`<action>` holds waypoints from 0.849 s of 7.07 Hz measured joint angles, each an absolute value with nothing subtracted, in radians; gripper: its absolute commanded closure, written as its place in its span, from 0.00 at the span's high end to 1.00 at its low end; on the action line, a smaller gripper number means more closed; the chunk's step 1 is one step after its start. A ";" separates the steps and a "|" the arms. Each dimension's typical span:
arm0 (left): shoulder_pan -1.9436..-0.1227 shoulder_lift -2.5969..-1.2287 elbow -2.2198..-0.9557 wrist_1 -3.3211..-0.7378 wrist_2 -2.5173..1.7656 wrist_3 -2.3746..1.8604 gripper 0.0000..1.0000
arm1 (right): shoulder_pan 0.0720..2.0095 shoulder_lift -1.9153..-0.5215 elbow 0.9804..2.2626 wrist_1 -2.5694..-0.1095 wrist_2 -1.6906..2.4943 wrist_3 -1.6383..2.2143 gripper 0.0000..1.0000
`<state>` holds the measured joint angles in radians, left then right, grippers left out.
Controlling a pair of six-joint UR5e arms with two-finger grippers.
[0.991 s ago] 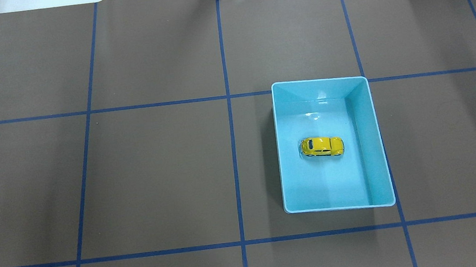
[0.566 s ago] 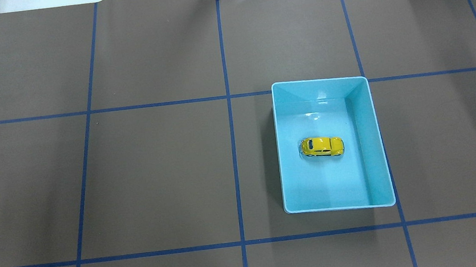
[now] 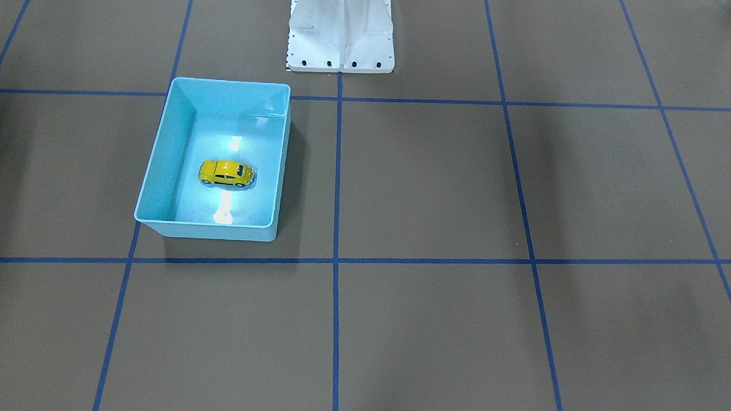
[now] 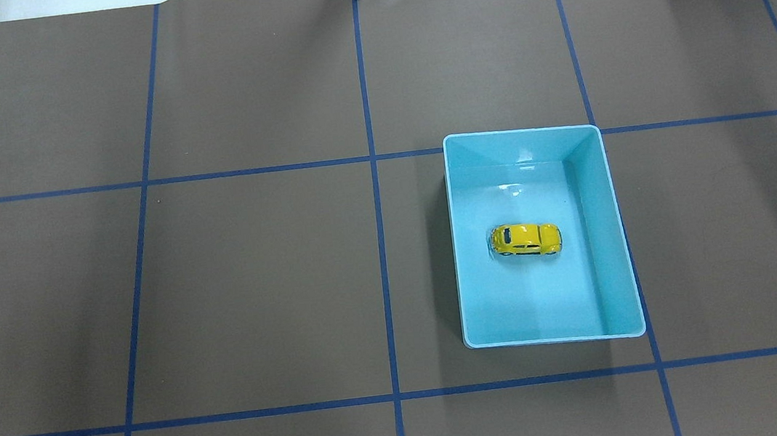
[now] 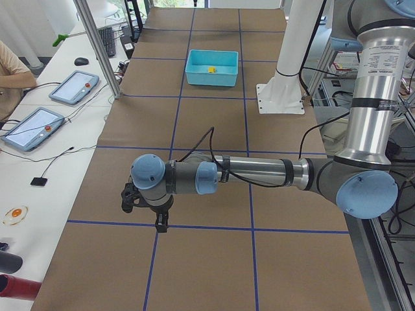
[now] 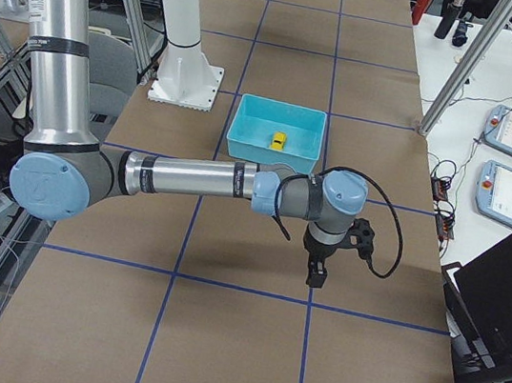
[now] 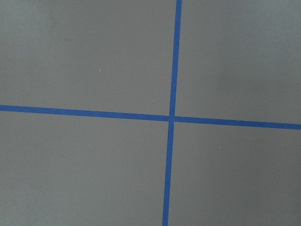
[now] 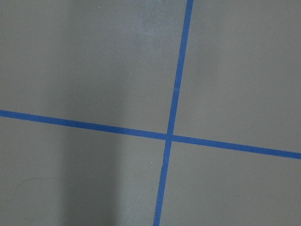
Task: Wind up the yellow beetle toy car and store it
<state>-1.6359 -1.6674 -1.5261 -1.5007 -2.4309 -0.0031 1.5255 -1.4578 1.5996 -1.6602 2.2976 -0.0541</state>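
Sitting in turquoise bin (image 4: 537, 303): yellow beetle toy car (image 4: 526, 239).

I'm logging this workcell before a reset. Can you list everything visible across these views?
yellow beetle toy car: one, yellow, on its wheels inside the bin, clear of its walls.
turquoise bin: one, turquoise, on the table's right half as the robot sees it.
table: one, brown cover.
blue tape lines: a grid, blue, across the table.
white mount: one, white, centre of the robot's table edge.
teach pendants: two, grey-blue, on the white side bench.
laptop: one, black, on the side bench.
person's arm: one, at the bench's edge.
left gripper: one, black, above a tape crossing far from the bin; open or shut cannot be told.
right gripper: one, black, above a tape crossing outside the bin; cannot be told either.
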 measured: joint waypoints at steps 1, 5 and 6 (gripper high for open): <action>-1.635 -1.667 -1.526 -1.501 -2.431 -0.003 1.00 | 1.526 -1.461 1.615 -1.683 2.297 -0.054 1.00; -1.635 -1.668 -1.523 -1.502 -2.431 -0.003 1.00 | 1.526 -1.467 1.620 -1.696 2.295 -0.055 1.00; -1.635 -1.668 -1.522 -1.502 -2.431 -0.003 1.00 | 1.526 -1.468 1.620 -1.696 2.295 -0.055 1.00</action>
<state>-1.6352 -1.6676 -1.5223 -1.5018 -2.4313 -0.0031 1.5263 -1.4676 1.6195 -1.6959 2.2949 -0.0551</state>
